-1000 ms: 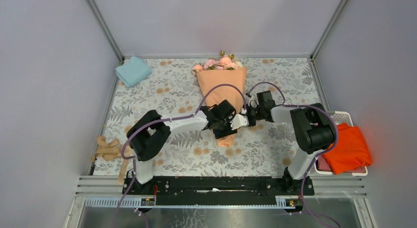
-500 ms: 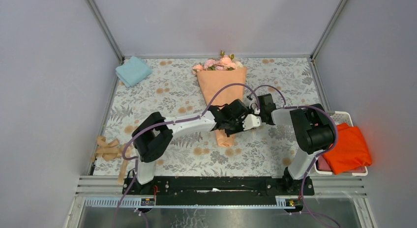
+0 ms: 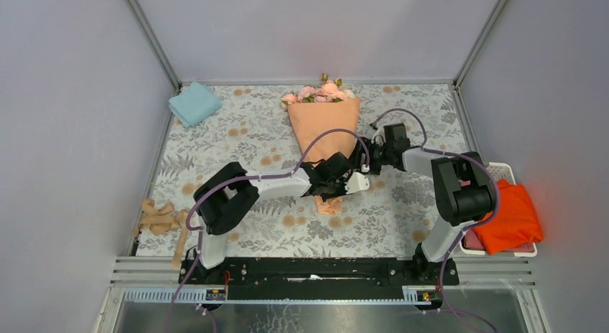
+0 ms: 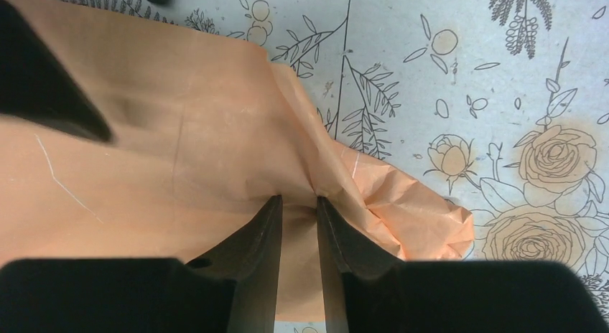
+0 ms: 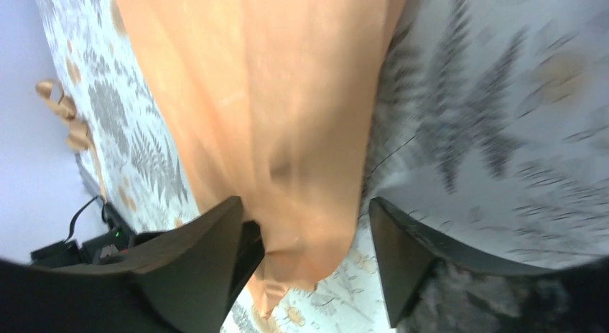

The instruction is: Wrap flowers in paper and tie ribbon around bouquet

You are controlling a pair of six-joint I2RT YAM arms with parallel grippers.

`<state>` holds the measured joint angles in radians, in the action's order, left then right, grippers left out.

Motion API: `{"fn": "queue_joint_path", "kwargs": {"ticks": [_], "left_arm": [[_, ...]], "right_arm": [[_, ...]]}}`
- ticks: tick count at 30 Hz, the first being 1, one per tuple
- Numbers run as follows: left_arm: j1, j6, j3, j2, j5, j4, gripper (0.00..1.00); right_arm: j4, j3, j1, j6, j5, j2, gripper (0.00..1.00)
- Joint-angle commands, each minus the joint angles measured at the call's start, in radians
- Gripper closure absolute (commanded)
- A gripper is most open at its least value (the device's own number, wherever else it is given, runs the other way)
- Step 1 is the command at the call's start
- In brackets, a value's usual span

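The bouquet lies lengthways on the table, its flowers point(image 3: 319, 92) at the far end and the peach paper point(image 3: 324, 125) wrapped round them as a cone that narrows toward me. My left gripper point(image 3: 337, 181) is shut on the paper point(image 4: 179, 153) at the narrow waist, with a gathered fold pinched between its fingertips point(image 4: 271, 207); the crumpled tail point(image 4: 416, 211) lies just beyond. To the right of the cone my right gripper point(image 3: 368, 161) is open, its jaws spread wide over the paper's edge point(image 5: 287, 96) without gripping it. The tan ribbon point(image 3: 159, 219) lies loose at the table's left edge.
A light-blue cloth point(image 3: 194, 103) sits at the back left corner. A bright orange cloth point(image 3: 508, 218) lies in a white basket point(image 3: 503, 171) off the right edge. The floral table cover point(image 3: 244, 139) spreads all around, with grey walls on three sides.
My right gripper has opened and shifted toward the far end, still over the cone's edge. My left gripper shifted along the waist and now pinches the paper.
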<state>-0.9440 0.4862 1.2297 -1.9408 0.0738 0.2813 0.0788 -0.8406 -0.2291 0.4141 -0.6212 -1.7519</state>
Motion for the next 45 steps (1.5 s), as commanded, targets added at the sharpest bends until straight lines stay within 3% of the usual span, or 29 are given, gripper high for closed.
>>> {"fn": "queue_joint_path", "kwargs": {"ticks": [1, 9, 16, 18, 22, 24, 27, 31, 36, 45], "left_arm": [[-0.002, 0.021, -0.076, -0.036, 0.018, 0.038, 0.68], [0.004, 0.019, -0.092, -0.042, 0.043, 0.036, 0.67], [0.035, 0.03, -0.092, -0.053, 0.058, 0.033, 0.67], [0.043, 0.03, -0.089, -0.049, 0.069, 0.032, 0.67], [0.051, -0.002, -0.046, -0.029, 0.114, 0.072, 0.67], [0.051, -0.021, -0.008, -0.004, 0.173, 0.127, 0.66], [0.073, -0.042, 0.055, 0.035, 0.3, 0.203, 0.64], [0.193, -0.133, 0.165, 0.041, 0.465, 0.234, 0.62], [0.347, -0.348, 0.265, -0.08, 0.323, 0.144, 0.67], [0.533, -0.446, 0.283, -0.213, 0.26, 0.126, 0.69]], "right_arm": [[-0.003, -0.088, 0.054, -0.039, 0.081, -0.016, 0.23], [0.035, -0.188, 0.06, -0.078, -0.067, -0.24, 0.21], [0.28, -0.1, 0.041, 0.044, -0.181, -0.303, 0.24], [0.345, -0.083, 0.03, 0.084, -0.214, -0.316, 0.34], [0.467, -0.041, 0.027, 0.158, -0.229, -0.32, 0.8], [0.454, -0.049, 0.027, 0.146, -0.224, -0.32, 0.91], [0.409, -0.069, 0.027, 0.119, -0.222, -0.324, 0.99], [0.384, -0.076, 0.027, 0.101, -0.222, -0.312, 1.0], [0.36, -0.08, 0.027, 0.091, -0.229, -0.298, 1.0], [0.275, -0.088, 0.026, 0.038, -0.223, -0.268, 1.0]]}}
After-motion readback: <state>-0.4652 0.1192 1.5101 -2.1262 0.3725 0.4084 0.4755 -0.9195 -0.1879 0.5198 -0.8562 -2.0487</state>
